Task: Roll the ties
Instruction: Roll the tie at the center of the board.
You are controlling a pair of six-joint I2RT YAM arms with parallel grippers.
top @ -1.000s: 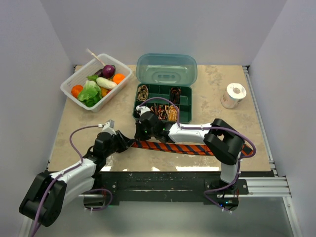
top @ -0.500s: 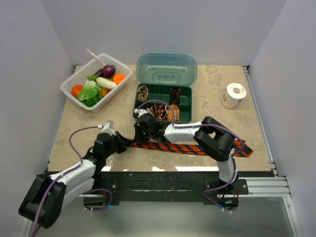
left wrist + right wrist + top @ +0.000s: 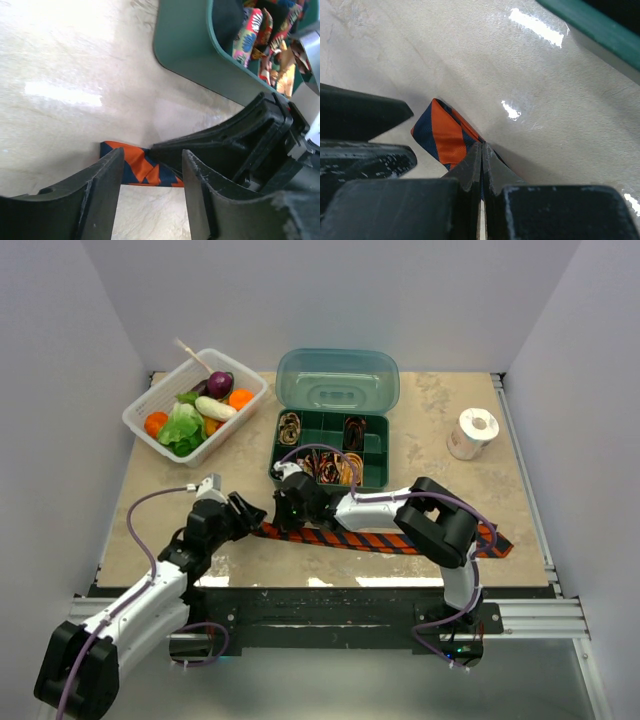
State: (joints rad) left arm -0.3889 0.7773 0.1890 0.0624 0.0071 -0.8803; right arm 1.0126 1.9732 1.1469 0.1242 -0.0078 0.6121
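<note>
Tie end just ahead of parted left pincer; right pincer closed, tips resting on it.

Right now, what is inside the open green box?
Small coiled ties lie in several compartments of the green box, patterned in brown, red and gold. The right arm and its purple cable cover the front-left part, so what is inside there cannot be seen.

Vegetable basket, green organizer box, paper roll.
</note>
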